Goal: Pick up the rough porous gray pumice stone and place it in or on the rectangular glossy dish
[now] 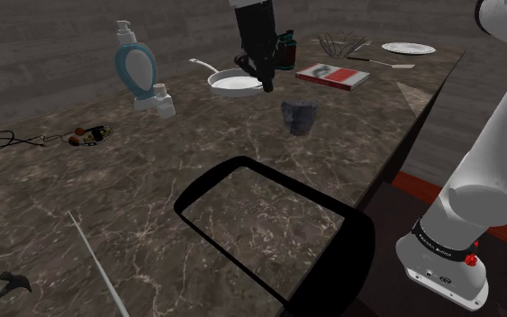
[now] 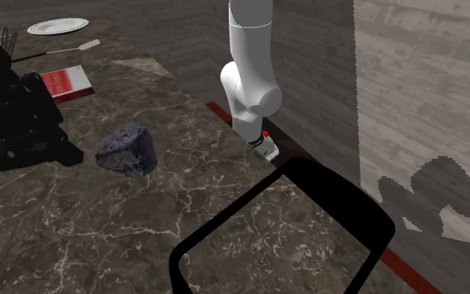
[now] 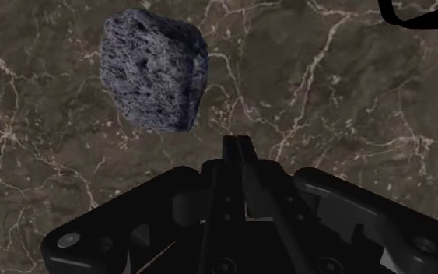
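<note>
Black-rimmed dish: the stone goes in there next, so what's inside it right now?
Inside the dish only the same marbled pattern as the countertop shows; no object lies there. Its black rim hides a strip of the floor in the shoulder view.

A dark, white-veined marble counter (image 1: 152, 180) stands amid grey wooden planking (image 2: 425, 67).

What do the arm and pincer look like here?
The arm is white with rounded segments, a dark band near its base and a small red dot beside it. The pincer is all black, with two slim fingers.
</note>
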Tool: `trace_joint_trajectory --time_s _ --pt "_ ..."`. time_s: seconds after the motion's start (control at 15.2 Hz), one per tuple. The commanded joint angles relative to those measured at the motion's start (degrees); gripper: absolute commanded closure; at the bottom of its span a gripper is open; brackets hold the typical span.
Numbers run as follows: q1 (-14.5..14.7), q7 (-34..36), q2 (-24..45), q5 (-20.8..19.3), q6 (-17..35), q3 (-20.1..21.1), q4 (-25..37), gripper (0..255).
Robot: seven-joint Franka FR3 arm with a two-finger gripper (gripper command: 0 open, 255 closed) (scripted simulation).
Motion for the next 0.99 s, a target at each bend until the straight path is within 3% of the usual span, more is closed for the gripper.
trace_joint_trajectory --time_s 0.0,0.2,0.4,0.92 --pt "0.0 -0.1 0.0 0.0 0.0 0.0 0.0 0" --pt "-2.4 -12.2 -10.9 3.9 7.0 -2.6 -14.2 0" --pt "-2.5 -24.1 -19.8 6.6 12.8 -6.4 -25.9 0" --pt "-2.0 -26.1 -22.4 7.3 19.2 -7.1 -34.5 0"
